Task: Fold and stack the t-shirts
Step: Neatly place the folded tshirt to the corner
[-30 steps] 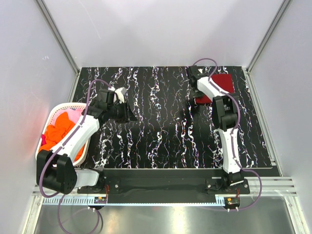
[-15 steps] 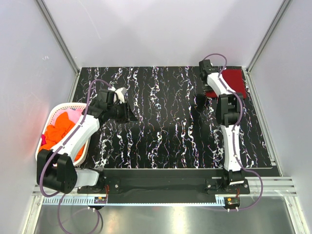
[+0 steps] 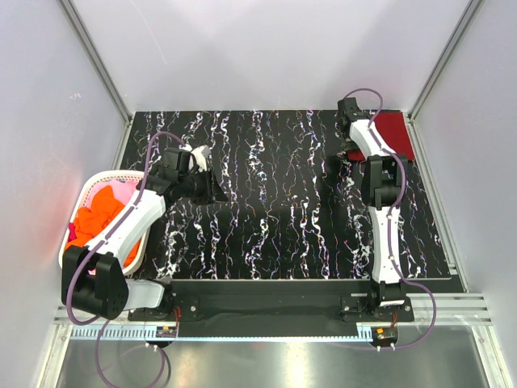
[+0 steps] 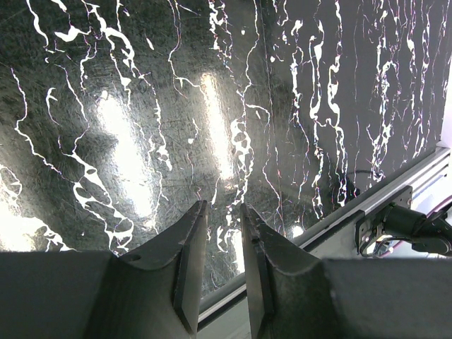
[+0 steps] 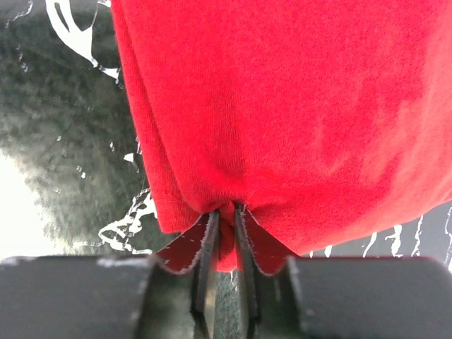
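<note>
One shirt looks finished. The dark red t-shirt lies folded into a compact rectangle at the far right corner of the worktop. The right pincer is closed on the near edge of this shirt, with a small tuck of red cloth caught between its fingers. Judging from that, the shirt is being placed or nudged into its final spot and has not yet been let go.

The rest of the job is not yet begun. An orange t-shirt and a pink t-shirt sit crumpled in the white basket at the left edge of the worktop, neither one spread out or folded. No stack exists yet, since only the red shirt is laid down.

The left pincer hangs over bare worktop just beside the basket. Its fingers stand slightly apart and grip nothing. The task seems roughly a third done. The remaining shirts need fetching, folding and stacking on the red one.
</note>
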Tool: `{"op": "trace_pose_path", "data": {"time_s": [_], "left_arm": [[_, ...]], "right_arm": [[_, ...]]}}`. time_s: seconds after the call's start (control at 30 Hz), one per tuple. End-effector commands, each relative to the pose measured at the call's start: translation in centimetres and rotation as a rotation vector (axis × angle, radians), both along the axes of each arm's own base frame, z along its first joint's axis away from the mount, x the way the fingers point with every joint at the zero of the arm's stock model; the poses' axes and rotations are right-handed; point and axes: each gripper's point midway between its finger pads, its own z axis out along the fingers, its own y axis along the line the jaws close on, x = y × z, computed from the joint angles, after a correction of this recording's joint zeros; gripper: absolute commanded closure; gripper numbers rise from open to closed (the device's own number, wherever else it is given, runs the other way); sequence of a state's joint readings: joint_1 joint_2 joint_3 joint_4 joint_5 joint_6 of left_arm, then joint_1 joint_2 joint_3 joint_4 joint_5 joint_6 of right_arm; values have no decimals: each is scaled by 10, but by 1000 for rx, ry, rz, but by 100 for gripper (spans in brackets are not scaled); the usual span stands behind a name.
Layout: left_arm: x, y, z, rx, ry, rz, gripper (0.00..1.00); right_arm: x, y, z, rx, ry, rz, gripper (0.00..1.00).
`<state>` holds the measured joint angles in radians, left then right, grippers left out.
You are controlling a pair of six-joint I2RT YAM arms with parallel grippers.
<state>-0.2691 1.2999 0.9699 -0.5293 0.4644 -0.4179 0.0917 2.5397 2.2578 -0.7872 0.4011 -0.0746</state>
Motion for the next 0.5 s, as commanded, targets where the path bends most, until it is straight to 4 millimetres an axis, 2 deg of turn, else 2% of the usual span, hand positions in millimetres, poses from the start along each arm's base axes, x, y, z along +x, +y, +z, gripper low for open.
{"op": "trace_pose_path", "data": {"time_s": [0.0,0.07,0.1,0.13,0.33,0.47], "left_arm": [[6,-4,18,-30,-62,-24,69],[7,-4,19,-31,-65,-18,69],[7,-3,19,-30,-67,-17,69],[7,-4,18,-31,-65,-18,69],[5,-5,16,-44,-56,-22,69],[4,-6,17,-49,-57,-29,69]], "right_arm": [[-15,15,15,67,17,18,77],[-20,21,27,94,-2,19,73],[-26,25,24,98,12,26,72],[-27,27,33,105,-4,32,70],[-40,45,25,167,25,73,68],[-37,44,30,173,-3,54,64]]}}
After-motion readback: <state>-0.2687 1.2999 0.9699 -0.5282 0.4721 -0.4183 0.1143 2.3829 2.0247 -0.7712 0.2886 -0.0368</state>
